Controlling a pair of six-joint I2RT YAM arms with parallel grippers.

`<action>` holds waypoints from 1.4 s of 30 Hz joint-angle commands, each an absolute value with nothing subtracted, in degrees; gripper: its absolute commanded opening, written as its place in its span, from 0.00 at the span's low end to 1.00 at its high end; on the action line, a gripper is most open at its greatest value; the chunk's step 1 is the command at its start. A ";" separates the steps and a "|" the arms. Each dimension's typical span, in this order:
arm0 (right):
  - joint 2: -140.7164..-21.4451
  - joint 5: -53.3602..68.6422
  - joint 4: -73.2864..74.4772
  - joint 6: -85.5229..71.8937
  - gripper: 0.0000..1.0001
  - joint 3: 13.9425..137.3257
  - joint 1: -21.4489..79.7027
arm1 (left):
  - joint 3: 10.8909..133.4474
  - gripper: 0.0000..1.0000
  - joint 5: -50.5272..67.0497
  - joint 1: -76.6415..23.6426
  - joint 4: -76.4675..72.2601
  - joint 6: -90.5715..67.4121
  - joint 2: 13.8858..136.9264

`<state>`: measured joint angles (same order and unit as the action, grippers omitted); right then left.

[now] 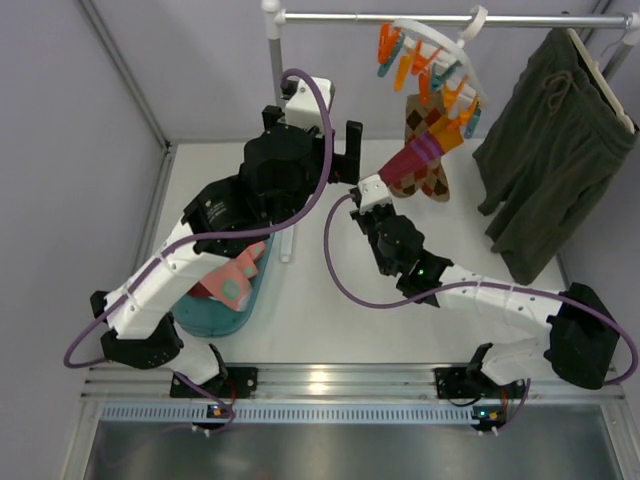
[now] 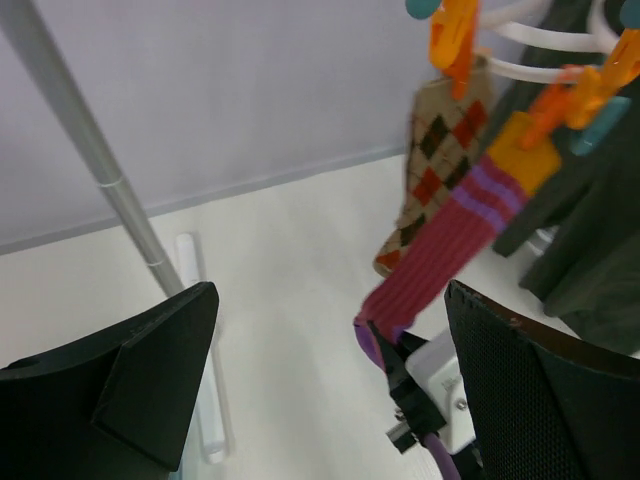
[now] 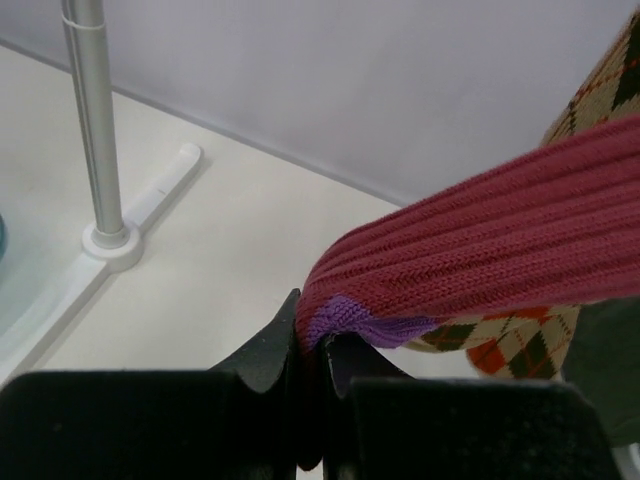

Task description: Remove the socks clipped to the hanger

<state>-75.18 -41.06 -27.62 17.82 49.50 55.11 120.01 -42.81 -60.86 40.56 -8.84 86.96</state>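
The white ring hanger [image 1: 432, 42] hangs from the rail, orange and teal pegs under it. Two socks stay pegged: a maroon sock with purple stripes [image 1: 412, 158] and an argyle sock [image 1: 436, 182] behind it. My right gripper [image 1: 372, 192] is shut on the maroon sock's purple toe [image 3: 345, 315] and holds it stretched down-left, taut from its orange peg [image 2: 525, 150]. In the right wrist view the right gripper [image 3: 318, 335] pinches the toe. My left gripper [image 2: 330, 295] stands wide open left of the socks, nothing between its fingers, and the maroon sock [image 2: 450, 250] runs past its right finger.
A dark olive garment [image 1: 550, 150] hangs at the right of the rail [image 1: 400, 18]. The rack's upright pole [image 1: 275, 60] and its foot [image 3: 110, 245] stand behind my left arm. A teal basin [image 1: 225, 305] with a pink-and-white sock [image 1: 236, 277] lies near-left.
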 commanded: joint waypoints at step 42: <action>-45.25 10.03 -4.33 -12.92 0.71 46.04 -2.62 | 85.43 0.99 -3.36 -58.89 19.16 -23.02 72.33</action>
<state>-45.23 11.09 -12.10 -12.67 40.62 0.69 86.83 -15.03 -58.74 23.44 -20.12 72.86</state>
